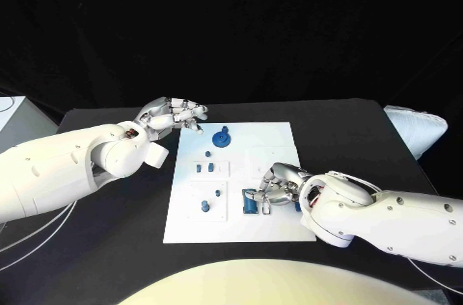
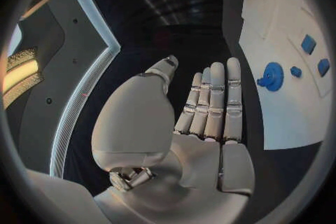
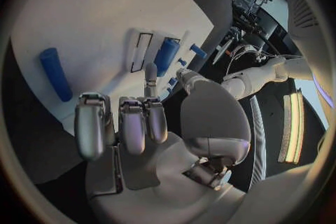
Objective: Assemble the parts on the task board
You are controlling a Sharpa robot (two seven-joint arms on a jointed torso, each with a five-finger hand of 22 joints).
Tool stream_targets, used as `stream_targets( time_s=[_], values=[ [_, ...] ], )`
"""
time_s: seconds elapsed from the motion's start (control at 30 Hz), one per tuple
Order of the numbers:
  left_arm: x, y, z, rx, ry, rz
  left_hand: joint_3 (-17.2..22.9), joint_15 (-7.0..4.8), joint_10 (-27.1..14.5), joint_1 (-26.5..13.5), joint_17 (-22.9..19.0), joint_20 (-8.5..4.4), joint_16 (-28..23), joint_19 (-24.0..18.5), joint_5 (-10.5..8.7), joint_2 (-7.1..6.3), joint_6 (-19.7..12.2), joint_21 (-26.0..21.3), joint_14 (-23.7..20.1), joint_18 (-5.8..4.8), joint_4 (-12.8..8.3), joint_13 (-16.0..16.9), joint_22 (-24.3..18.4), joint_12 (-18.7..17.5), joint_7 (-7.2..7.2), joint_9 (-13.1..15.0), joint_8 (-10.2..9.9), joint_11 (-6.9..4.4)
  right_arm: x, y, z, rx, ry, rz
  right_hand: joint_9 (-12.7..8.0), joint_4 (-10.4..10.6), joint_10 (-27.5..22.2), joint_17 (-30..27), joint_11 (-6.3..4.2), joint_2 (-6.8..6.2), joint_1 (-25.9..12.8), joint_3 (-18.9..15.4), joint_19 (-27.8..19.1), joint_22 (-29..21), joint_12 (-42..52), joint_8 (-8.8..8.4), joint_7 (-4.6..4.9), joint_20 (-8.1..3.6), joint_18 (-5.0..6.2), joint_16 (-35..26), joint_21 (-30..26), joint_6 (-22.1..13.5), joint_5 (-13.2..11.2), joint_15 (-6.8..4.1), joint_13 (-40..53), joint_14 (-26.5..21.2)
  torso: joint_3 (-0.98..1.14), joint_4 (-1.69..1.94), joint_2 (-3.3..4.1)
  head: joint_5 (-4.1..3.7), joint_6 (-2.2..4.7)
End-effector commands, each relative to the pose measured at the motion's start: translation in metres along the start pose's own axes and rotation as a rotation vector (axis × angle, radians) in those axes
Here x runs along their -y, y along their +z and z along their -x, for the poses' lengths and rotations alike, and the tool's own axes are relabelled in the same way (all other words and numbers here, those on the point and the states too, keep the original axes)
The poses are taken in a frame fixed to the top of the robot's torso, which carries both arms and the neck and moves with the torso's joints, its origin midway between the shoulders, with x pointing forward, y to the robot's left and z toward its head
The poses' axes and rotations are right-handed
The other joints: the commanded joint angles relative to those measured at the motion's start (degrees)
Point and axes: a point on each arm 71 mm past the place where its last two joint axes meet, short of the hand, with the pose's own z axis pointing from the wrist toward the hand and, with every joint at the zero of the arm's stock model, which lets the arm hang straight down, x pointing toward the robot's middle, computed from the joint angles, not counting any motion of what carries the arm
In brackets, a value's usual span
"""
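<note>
My right hand (image 1: pixel 278 186), fingers curled above the blue block (image 1: pixel 251 202) at the task board's (image 1: pixel 275 132) near right, is nearer than my open, empty left hand (image 1: pixel 174 116) off the far left corner.

The task board (image 1: pixel 275 134) looks like a smooth, matt white plate, plastic by its look, with shallow raised panels near the right hand's fingers (image 1: pixel 273 183). The parts (image 1: pixel 222 139) are smooth blue plastic with a soft sheen; the round one lies just beside the left hand's fingers (image 1: pixel 189 114). The bench (image 1: pixel 338 128) is covered in matt black material that reflects almost nothing. Both hands, the left hand (image 2: pixel 210 106) and the right hand (image 3: pixel 133 123), are of brushed silver metal with a satin gleam, and the arms (image 1: pixel 58 168) wear glossy white plastic shells.
</note>
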Motion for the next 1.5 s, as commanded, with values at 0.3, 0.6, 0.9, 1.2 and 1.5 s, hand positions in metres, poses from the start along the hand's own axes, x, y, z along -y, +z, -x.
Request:
stream_targets(
  time_s=[0.3, 0.6, 0.9, 1.2, 1.5],
  values=[
    [0.002, 0.000, -0.002, -0.011, -0.006, -0.021, 0.0, 0.07, -0.4, 0.7, -0.1, -0.02, 0.3, 0.5, 0.08, -0.10, -0.3, -0.3, -0.2, 0.72, 0.5, -0.1, -0.1, 0.0, 0.09, -0.1, 0.0, -0.11, 0.021, -0.024, 0.033, 0.077, 0.158, 0.113, -0.6, -1.7, 3.3, 15.1, 1.44, -1.80, 11.2, 0.3, 3.8, 12.3, -3.0, -1.84, 1.74, 0.53, -0.09, 0.2, -4.1, -4.7, -0.3, 1.02, 11.5, 6.3, -0.01, -0.11, -0.14, -0.44, -0.01],
    [0.003, 0.000, -0.002, -0.006, -0.008, -0.029, 0.0, 0.07, -0.4, 0.7, -0.1, -0.02, 0.2, 0.5, 0.07, -0.13, -0.3, -0.3, -0.2, 0.71, 0.5, -0.1, -0.1, 0.0, 0.08, -0.1, 0.0, -0.11, 0.071, -0.046, 0.058, 0.101, 0.108, 0.003, -0.5, -2.1, 3.1, 15.1, 1.77, -2.61, 14.7, -1.0, 3.6, 12.2, -3.4, -2.60, 2.09, 0.93, -0.02, 0.2, -4.4, -4.9, -4.1, 1.35, 11.4, 6.3, -0.01, -0.10, 0.01, -1.29, -0.01],
    [0.002, 0.000, -0.002, -0.009, -0.011, -0.029, -0.1, 0.08, -0.4, 0.7, -0.1, -0.01, 0.2, 0.6, 0.07, -0.15, -0.2, -0.4, -0.2, 0.71, 0.5, -0.1, -0.1, 0.1, 0.01, -0.1, 0.0, -0.14, 0.096, -0.057, 0.059, 0.097, -0.014, -0.092, -0.2, 0.1, 0.8, 12.7, 1.89, -2.00, 17.2, -8.5, 2.2, 10.6, -8.4, -3.05, 2.12, 1.26, 1.02, -1.3, -10.5, -4.2, -4.7, 1.58, 8.6, 5.6, 0.07, -0.11, -0.04, -1.93, -0.01],
    [0.002, 0.000, -0.002, -0.009, -0.012, -0.028, -0.1, 0.08, -0.4, 0.7, -0.1, -0.01, 0.2, 0.6, 0.07, -0.15, -0.2, -0.4, -0.2, 0.71, 0.5, -0.1, -0.1, 0.1, 0.01, -0.1, 0.0, -0.14, 0.103, -0.053, 0.038, 0.081, -0.088, -0.147, 0.0, 0.2, 0.8, 12.8, 1.77, -1.31, 17.6, -10.4, 2.2, 10.5, -8.6, -2.87, 1.97, 1.24, 1.04, -1.3, -10.7, -3.8, -5.0, 1.51, 8.5, 5.6, 0.01, 0.09, 0.10, -2.07, -0.01],
    [0.001, -0.002, -0.001, -0.015, -0.014, -0.018, -0.1, 0.04, -0.4, 0.9, -0.1, -0.01, 0.2, 0.6, 0.09, -0.03, 0.0, -0.4, -0.2, 0.71, 0.6, -0.1, -0.2, 0.1, -0.10, -0.1, 0.2, -0.20, 0.097, -0.045, 0.025, 0.084, -0.091, -0.149, 0.1, 0.3, 0.8, 12.8, 1.75, -0.20, 16.4, -12.6, 2.2, 10.4, -8.8, -3.03, 1.97, 1.19, 1.04, -1.3, -10.8, -3.9, -5.1, 1.47, 8.4, 5.6, -0.03, 0.00, 0.04, -1.80, -0.01]
  ],
)
